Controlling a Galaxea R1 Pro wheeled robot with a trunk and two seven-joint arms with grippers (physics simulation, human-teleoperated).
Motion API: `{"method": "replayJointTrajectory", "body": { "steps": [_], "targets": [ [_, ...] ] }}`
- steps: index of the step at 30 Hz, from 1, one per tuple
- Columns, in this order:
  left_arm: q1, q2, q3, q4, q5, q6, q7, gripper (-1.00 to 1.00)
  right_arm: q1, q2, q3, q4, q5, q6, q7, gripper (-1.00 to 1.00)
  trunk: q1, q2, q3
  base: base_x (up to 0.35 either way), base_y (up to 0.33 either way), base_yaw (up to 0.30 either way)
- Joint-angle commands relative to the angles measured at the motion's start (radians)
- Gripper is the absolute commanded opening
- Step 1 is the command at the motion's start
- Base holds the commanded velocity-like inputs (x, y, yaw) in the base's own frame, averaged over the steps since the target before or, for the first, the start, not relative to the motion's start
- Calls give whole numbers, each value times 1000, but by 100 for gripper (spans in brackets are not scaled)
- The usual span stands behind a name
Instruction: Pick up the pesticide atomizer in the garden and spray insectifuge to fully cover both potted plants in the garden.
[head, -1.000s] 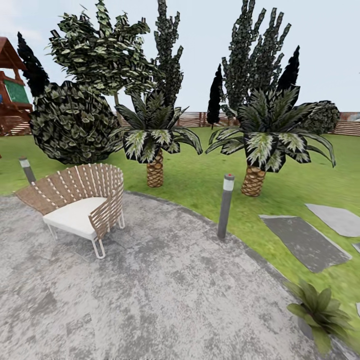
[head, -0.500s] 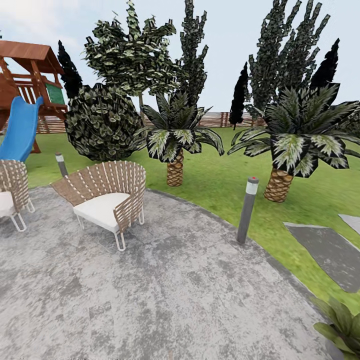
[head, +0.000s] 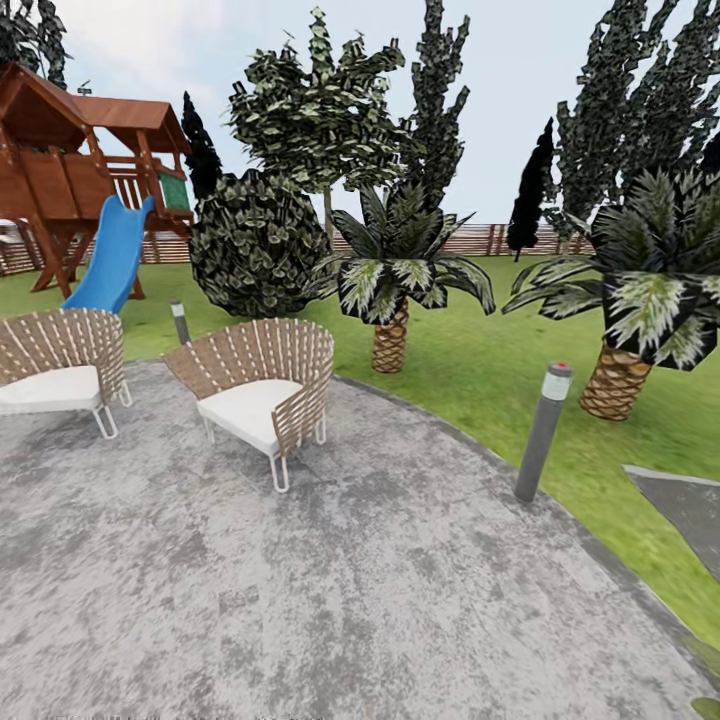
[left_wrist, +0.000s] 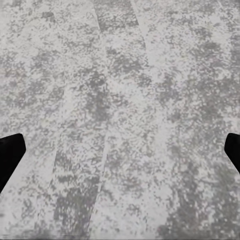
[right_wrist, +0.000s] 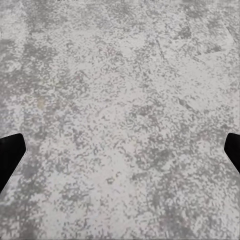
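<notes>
Round paved patio (head: 330, 590), mottled grey stone with faint slab seams, curved edge meeting green lawn (head: 480, 370) on the far and right sides. Brown slatted fence (head: 480, 240) along the back of the garden. 1 dark grey stepping stone (head: 690, 505) set in the grass at right.

On the patio: 2 woven tan chairs with white cushions and thin white legs, one near centre (head: 262, 395), one at the left edge (head: 62, 365). Grey lamp post (head: 541, 432) with a red dot on top stands at the patio rim; a second, shorter post (head: 180, 322) behind the chairs. Beyond: 2 palms with scaly brown trunks (head: 392, 335) (head: 615, 380), a round dark bush (head: 255, 245), tall conifers, a wooden play tower (head: 70, 170) with a blue slide (head: 112, 255).

Atomizer and potted plants: cannot be made out from here.

Left gripper (left_wrist: 120, 150): dark fingertips (left_wrist: 10, 155) at opposite frame edges (spread wide), nothing between them, speckled paving below. Right gripper (right_wrist: 120, 152): likewise spread, empty, over paving.
</notes>
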Motion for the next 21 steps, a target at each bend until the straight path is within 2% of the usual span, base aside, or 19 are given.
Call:
{"method": "replayJointTrajectory", "body": {
  "steps": [1, 8, 17, 21],
  "targets": [
    [-1, 0, -2, 1, 5, -3, 1, 100, 0, 0, 0, 0, 1, -3, -1, 100, 0, -1, -1, 0, 0, 281],
    [-1, 0, -2, 1, 5, -4, 1, 100, 0, 0, 0, 0, 1, -3, -1, 100, 0, -1, -1, -53, -19, 281],
    [0, 0, -2, 1, 5, -4, 1, 100, 0, 0, 0, 0, 1, -2, -1, 100, 0, -1, -1, -267, -168, 281],
    [0, 1, -2, 1, 5, -4, 1, 100, 0, 0, -1, 0, 1, -2, -1, 100, 0, -1, -1, -309, -60, 281]
  ]
}}
